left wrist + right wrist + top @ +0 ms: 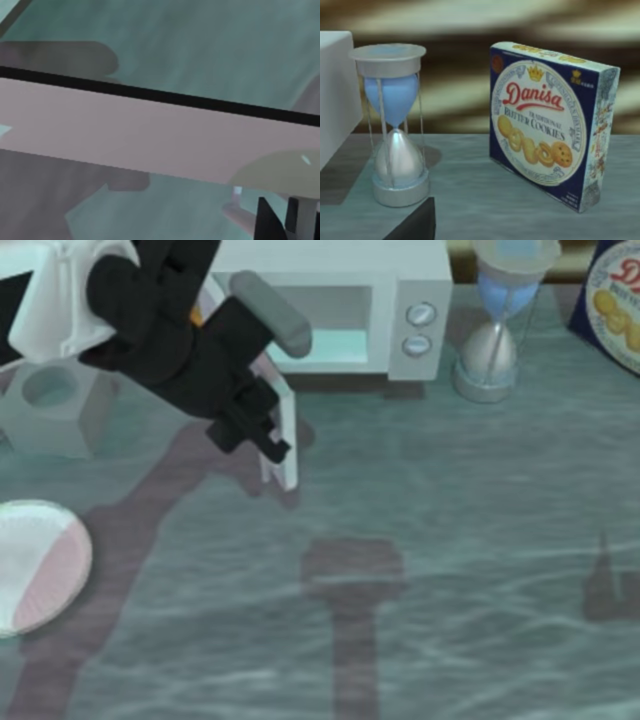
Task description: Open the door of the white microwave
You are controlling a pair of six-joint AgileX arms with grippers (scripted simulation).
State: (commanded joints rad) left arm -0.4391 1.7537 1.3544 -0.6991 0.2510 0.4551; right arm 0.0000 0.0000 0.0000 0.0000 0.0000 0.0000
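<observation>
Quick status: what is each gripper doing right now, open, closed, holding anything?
Left gripper: at the free edge of the swung-open door; whether its fingers grip cannot be told.
Right gripper: only a fingertip in view, nothing seen held.

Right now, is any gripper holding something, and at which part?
The left gripper is at the free outer edge of the open door of the white microwave; whether its fingers clamp it cannot be told. The right gripper shows only a fingertip, with nothing seen held.
</observation>
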